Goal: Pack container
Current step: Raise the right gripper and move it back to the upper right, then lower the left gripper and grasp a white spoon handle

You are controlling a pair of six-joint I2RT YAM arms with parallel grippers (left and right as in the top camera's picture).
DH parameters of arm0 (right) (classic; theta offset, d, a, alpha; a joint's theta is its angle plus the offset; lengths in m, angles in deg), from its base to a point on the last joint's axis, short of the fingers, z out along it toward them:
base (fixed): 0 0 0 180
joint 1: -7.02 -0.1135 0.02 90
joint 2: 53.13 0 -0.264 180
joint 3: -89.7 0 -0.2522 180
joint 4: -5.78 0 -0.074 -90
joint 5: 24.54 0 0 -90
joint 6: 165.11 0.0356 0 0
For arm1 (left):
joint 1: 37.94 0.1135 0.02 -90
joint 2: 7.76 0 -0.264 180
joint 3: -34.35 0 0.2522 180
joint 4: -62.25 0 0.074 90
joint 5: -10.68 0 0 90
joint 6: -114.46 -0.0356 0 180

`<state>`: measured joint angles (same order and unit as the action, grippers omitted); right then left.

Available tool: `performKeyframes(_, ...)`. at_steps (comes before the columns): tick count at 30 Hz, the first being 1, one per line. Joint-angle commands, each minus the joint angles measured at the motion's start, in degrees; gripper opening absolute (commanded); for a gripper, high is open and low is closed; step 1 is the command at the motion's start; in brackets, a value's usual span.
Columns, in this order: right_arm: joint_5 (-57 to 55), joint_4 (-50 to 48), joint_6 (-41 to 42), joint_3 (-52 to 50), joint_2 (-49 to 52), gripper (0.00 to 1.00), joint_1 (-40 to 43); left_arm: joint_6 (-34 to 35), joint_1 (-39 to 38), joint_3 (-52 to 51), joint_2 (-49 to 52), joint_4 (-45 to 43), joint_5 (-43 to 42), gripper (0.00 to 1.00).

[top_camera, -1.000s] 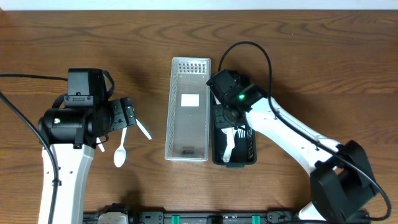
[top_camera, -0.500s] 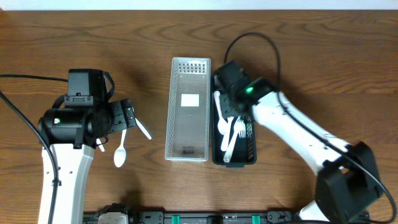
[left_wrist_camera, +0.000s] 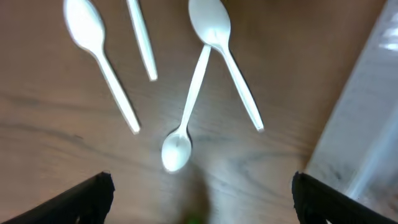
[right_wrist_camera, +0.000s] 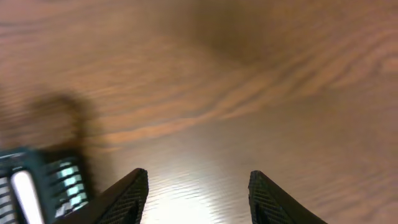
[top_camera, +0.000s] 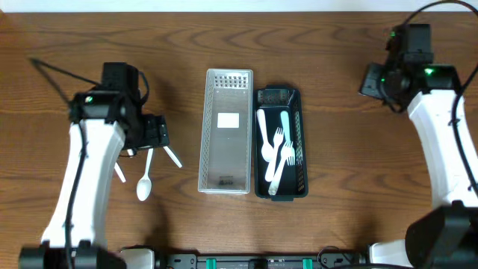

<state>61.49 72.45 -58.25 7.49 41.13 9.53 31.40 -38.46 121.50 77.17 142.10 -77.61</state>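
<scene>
The left fingers (left_wrist_camera: 87, 199) hang spread wide and empty over the spoons (left_wrist_camera: 193, 93) lying on the surface (left_wrist_camera: 50, 143), left of the tray (top_camera: 225, 157). The best approach is probably to centre on the lone spoon (left_wrist_camera: 114, 87), clear of the crossed pair, and close squarely across its handle. A second ago the right fingers (right_wrist_camera: 127, 198), now apart and empty, were over the bin (top_camera: 305, 149). They have withdrawn to the far corner, uncovering its forks (top_camera: 280, 146).
</scene>
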Motion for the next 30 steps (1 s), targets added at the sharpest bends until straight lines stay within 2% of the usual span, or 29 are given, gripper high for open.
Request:
performKeyframes(1, 1.57, 0.24, -2.4, -0.57, 2.51, 0.56, 2.54, -2.75, 0.63, -3.72, 2.36, -3.28, 0.26, 0.93)
performKeyframes(12, 1.64, -0.63, -2.8, -0.57, 9.66, 0.56, 3.48, -2.84, 0.83, -19.52, 3.5, -18.03, -1.16, 0.93)
performKeyframes(21, 1.64, -0.61, -2.82, -0.57, 10.54, 0.55, 3.43, -3.74, 0.9, -26.86, 3.82, -27.45, -1.07, 0.93)
performKeyframes(30, 1.62, 0.28, -2.82, -0.57, 10.54, 0.56, 3.43, -3.87, 3.98, -29.49, 3.87, -30.01, -1.07, 0.93)
